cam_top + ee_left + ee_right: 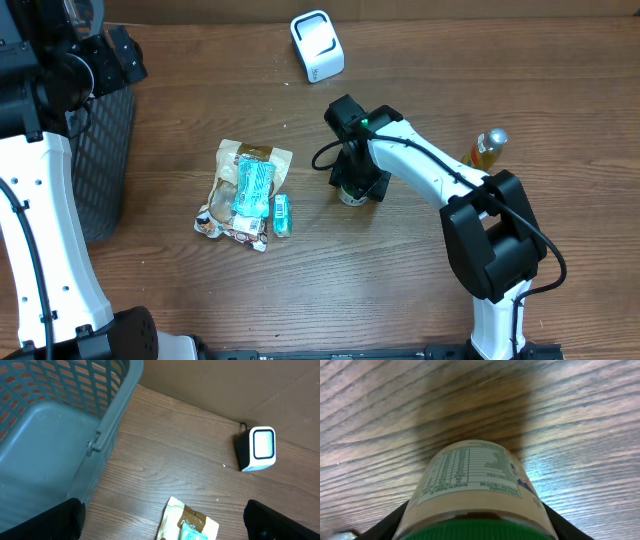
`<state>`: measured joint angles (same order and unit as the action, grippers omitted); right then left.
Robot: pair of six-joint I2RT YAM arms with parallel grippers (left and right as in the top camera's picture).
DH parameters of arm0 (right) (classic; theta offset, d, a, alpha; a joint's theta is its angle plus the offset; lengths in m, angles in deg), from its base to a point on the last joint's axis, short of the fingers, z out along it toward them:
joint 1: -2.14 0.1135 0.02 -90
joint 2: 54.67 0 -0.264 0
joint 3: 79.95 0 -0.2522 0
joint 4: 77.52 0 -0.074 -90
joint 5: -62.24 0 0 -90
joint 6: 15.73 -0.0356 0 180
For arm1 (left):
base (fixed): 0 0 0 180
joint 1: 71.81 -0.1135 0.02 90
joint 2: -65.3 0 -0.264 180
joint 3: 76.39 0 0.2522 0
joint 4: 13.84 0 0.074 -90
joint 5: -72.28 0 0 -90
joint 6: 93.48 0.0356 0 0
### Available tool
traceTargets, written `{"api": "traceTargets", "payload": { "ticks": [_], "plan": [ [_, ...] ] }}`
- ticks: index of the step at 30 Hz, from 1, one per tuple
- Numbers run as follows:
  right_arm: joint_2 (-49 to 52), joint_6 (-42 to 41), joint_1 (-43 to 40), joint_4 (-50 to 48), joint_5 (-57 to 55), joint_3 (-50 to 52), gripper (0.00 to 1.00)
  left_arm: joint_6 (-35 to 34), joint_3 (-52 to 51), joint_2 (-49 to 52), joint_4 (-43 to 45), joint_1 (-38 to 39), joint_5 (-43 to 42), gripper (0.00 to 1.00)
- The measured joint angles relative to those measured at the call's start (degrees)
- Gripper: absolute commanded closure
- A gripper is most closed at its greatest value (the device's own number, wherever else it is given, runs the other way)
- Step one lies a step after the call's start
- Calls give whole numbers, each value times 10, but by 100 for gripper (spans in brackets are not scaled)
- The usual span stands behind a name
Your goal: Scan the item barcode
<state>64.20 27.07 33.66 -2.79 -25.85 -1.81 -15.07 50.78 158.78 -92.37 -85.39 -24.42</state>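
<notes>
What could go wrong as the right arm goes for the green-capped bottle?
1. The right gripper straddles the round bottle high up, near its cap. A firm grip isn't evident, so the bottle could slip or tip when lifted.
2. The wrist view shows only the nutrition panel and no barcode. The bottle may reach the scanner facing the wrong way and need turning.

Soft, even light from overhead is falling across the table, leaving only faint shadows. In the right wrist view the bottle is casting a broad dark shadow on the wood, and its green cap is blurring at the lower edge.
</notes>
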Motion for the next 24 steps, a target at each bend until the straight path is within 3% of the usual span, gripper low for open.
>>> {"api": "traceTargets", "payload": {
  "ticks": [5, 10, 11, 15, 24],
  "plan": [
    [0, 26, 0, 0, 1, 0, 44, 0, 0, 0, 0, 0, 0, 0],
    [0, 122, 0, -5, 3, 0, 44, 0, 0, 0, 0, 0, 0, 0],
    [0, 145, 0, -4, 3, 0, 39, 0, 0, 0, 0, 0, 0, 0],
    [1, 186, 0, -9, 5, 0, 1, 0, 0, 0, 0, 0, 0, 0],
    [1, 156, 0, -30, 7, 0, 0, 0, 0, 0, 0, 0, 0, 0]
  ]
}}
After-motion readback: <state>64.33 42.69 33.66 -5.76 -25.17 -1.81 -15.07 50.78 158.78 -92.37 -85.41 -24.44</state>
